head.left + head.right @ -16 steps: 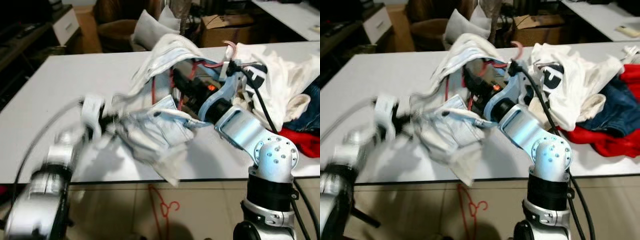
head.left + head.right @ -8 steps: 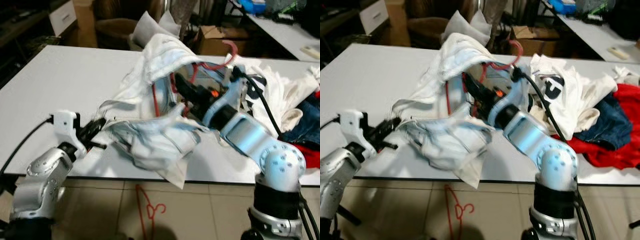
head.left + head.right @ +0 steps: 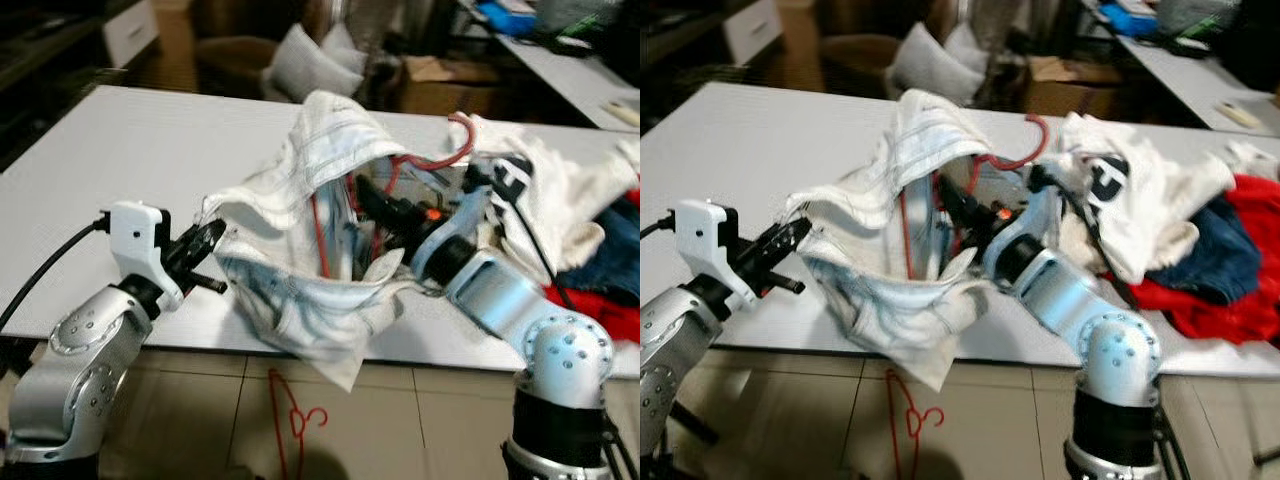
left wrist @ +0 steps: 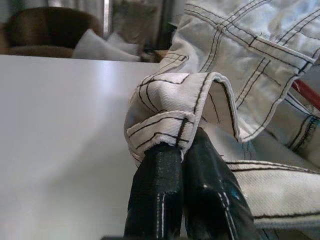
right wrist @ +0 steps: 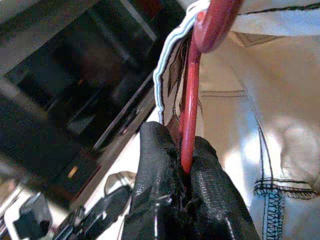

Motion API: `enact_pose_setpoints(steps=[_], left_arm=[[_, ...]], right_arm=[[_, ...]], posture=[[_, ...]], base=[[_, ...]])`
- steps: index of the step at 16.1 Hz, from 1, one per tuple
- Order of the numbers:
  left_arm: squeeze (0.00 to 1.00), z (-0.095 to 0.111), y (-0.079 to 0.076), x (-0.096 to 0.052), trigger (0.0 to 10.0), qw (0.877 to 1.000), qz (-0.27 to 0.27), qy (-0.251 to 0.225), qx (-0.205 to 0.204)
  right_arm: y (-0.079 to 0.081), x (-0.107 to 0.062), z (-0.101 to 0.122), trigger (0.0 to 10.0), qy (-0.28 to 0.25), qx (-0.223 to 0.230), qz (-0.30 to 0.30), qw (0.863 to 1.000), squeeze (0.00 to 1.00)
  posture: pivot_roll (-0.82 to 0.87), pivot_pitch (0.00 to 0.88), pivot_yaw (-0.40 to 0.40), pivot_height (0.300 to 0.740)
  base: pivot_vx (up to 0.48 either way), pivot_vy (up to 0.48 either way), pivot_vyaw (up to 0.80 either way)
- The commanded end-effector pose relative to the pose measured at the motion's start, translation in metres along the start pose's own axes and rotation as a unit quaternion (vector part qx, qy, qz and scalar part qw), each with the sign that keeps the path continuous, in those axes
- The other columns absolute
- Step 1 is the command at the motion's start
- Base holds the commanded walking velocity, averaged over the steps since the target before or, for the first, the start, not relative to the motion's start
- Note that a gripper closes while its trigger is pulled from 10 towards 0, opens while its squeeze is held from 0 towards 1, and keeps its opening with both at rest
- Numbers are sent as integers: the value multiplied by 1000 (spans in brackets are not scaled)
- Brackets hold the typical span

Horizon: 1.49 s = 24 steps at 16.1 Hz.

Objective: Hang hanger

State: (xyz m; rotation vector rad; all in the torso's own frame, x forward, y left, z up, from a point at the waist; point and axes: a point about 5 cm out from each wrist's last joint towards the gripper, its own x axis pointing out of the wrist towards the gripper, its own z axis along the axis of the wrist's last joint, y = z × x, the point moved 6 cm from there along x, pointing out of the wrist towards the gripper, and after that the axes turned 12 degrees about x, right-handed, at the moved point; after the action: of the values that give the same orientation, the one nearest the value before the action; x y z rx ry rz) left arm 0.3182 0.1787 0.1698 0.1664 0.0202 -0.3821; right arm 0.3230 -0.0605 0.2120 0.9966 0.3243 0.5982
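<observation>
Left gripper (image 4: 181, 145): jaws pressed together on a folded, dark-stitched hem of the white garment (image 3: 320, 170), holding that edge out toward the robot's left, just above the table (image 3: 120, 150)

Right gripper (image 5: 184, 167): jaws pinching the thin red bar of the hanger (image 5: 192, 95); arm reaches up inside the garment's opening, cloth draped over and around it

Red hanger sits inside the garment, its hook (image 3: 462, 125) poking out at the top on the right side, raised clear of the table. Garment spreads between the two grippers, lower part sagging past the table's near edge

Handling, as judged: hanger looks stiff, light and smooth, so the bar may twist or slide in a narrow pinch; a hold near the neck below the hook would steady it best. Garment is soft, limp denim-like cloth with thick seams; the hem gives a firm bite, but its weight will pull on the hanger unevenly

Around: heap of white, blue and red clothes (image 3: 1200, 230) on the table's right end; a second red hanger (image 3: 300, 425) on the tiled floor
</observation>
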Motion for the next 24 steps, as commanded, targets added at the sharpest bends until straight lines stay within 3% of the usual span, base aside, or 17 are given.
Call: enact_pose_setpoints(steps=[1, 6, 10, 15, 18, 19, 20, 23, 24], left_arm=[[0, 5, -6, 1, 10000, 1000, -9, -2, 3], [0, 8, -8, 3, 10000, 1000, -14, 10, 20], [0, 3, 2, -4, 10000, 999, -9, 29, 27], [0, 0, 8, -10, 10000, 999, -10, 36, 18], [0, -7, 2, -21, 10000, 999, -33, 42, 3], [227, -11, 0, -29, 10000, 998, -47, 43, -16], [1000, -14, -2, -39, 10000, 997, -64, 42, -28], [1000, -9, -10, -70, 10000, 987, -142, 41, -62], [1000, -8, -12, -74, 10000, 985, -154, 44, -66]], right_arm=[[9, -4, 2, 10000, -3, -8, 22, 1000, 0], [10, -7, 0, 10000, 8, -17, 30, 999, 0], [14, -13, -1, 10000, 16, -21, 45, 999, 0], [12, -33, 11, 10000, 37, -60, 45, 996, 0], [8, -43, 15, 10000, 41, -69, 37, 996, 0], [7, -47, 15, 10000, 45, -70, 34, 996, 0], [6, -51, 14, 10000, 48, -70, 32, 996, 0], [-1, -63, 14, 10000, 56, -67, 17, 996, 0], [-2, -64, 15, 10000, 57, -67, 14, 996, 0]], posture=[[-53, 0, -20, 740], [-58, 0, -14, 740], [-61, 0, -12, 740], [-72, 0, -11, 740], [-72, 0, -15, 740], [-72, 0, -15, 740], [-77, 0, -30, 740], [-78, 0, -49, 740], [-78, 0, -49, 740]], base=[[0, -480, 800], [0, 0, 800], [0, 0, 800], [0, 0, 800], [0, 0, 800], [0, 0, 800], [0, 0, 800], [0, 0, 800], [0, 0, 800]])
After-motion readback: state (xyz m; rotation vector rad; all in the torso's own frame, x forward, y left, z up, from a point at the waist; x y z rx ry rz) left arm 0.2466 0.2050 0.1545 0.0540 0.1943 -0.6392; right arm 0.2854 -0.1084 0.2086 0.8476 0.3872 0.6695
